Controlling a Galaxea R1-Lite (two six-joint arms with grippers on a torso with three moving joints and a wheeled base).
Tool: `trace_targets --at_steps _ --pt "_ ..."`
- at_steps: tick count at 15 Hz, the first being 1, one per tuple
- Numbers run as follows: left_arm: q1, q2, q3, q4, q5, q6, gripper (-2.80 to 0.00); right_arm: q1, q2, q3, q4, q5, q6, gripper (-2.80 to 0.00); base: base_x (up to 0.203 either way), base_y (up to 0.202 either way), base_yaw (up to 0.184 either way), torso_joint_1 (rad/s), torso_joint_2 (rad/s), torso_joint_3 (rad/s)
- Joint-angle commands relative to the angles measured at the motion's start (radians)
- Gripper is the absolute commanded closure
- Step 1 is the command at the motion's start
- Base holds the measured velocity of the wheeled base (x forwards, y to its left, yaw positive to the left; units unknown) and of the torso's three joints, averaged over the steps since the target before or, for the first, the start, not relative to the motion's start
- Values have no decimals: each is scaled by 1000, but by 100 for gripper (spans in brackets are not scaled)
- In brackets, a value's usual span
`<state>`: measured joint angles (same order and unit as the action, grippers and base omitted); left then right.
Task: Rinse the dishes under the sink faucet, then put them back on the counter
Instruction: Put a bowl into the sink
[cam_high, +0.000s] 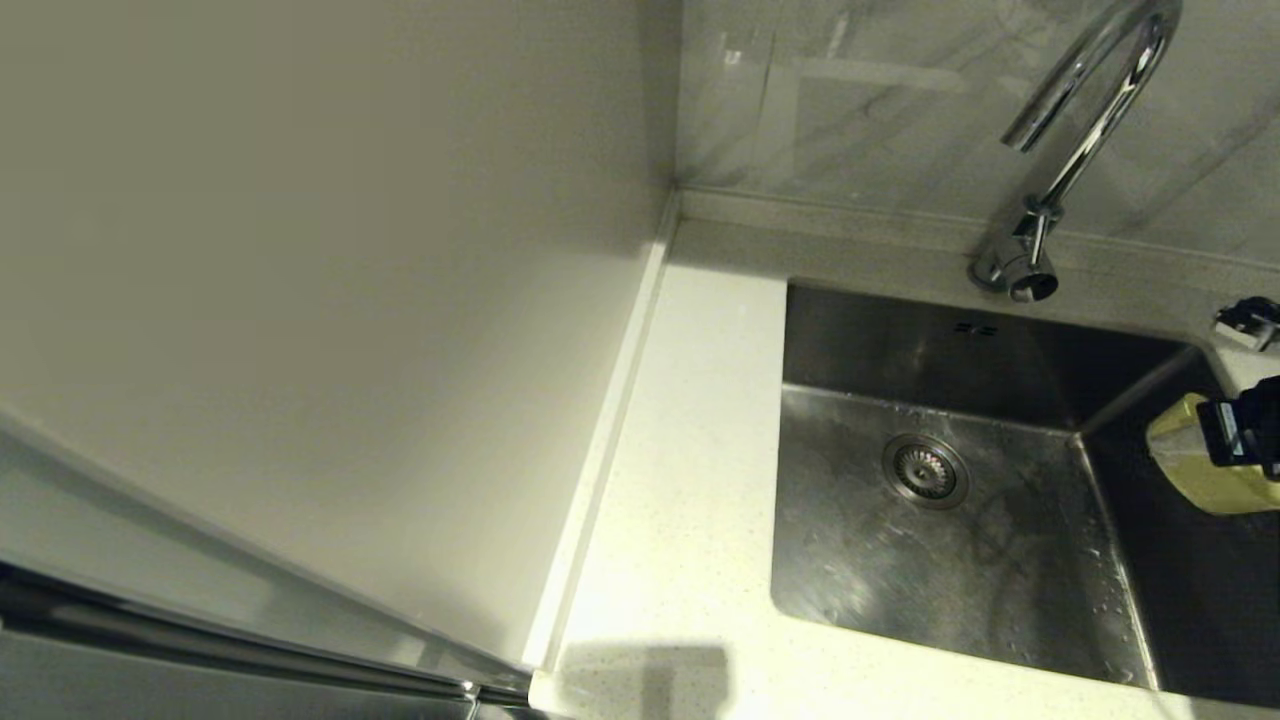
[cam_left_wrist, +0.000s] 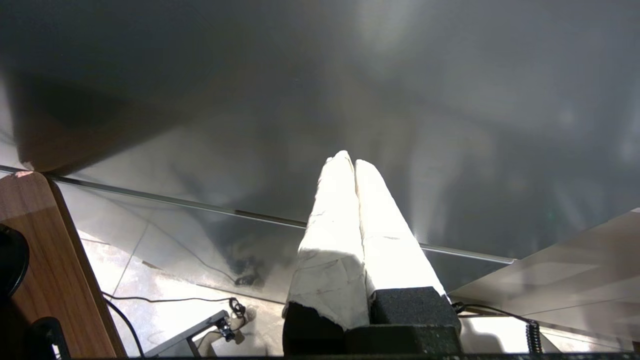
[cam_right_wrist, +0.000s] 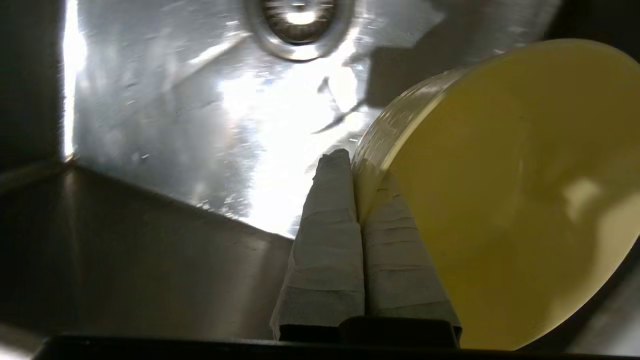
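My right gripper (cam_right_wrist: 356, 167) is shut on the rim of the yellow bowl (cam_right_wrist: 505, 195), one finger inside and one outside, holding it tilted above the right side of the sink (cam_high: 880, 570). In the head view the yellow bowl (cam_high: 1195, 465) shows at the right edge, with the gripper's dark body against it. The drain strainer (cam_high: 925, 470) lies left of the bowl, and the chrome faucet (cam_high: 1070, 150) rises behind the basin with no water running. The two pale bowls are out of view. My left gripper (cam_left_wrist: 352, 162) is shut on nothing, parked away from the sink.
The speckled counter (cam_high: 680, 480) runs left of and in front of the basin, with a raised back edge. A smooth off-white panel (cam_high: 300, 300) stands to its left. A small dark and white object (cam_high: 1250, 322) sits at the far right behind the sink.
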<state>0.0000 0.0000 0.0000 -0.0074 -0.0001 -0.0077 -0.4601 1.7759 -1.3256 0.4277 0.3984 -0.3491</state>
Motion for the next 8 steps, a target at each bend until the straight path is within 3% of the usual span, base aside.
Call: trace_targets --at_steps 1,5,8 --pt "-1 0 3 0 0 0 0 77 -72 68 -10 -8 -2 0 0 0 0 0 0 0" --pt "0 0 3 0 0 0 0 212 -45 138 -54 -113 -3 0 0 0 0 0 0 0" --pt "0 0 3 0 0 0 0 293 23 238 -340 -284 -7 0 0 0 0 0 0 0"
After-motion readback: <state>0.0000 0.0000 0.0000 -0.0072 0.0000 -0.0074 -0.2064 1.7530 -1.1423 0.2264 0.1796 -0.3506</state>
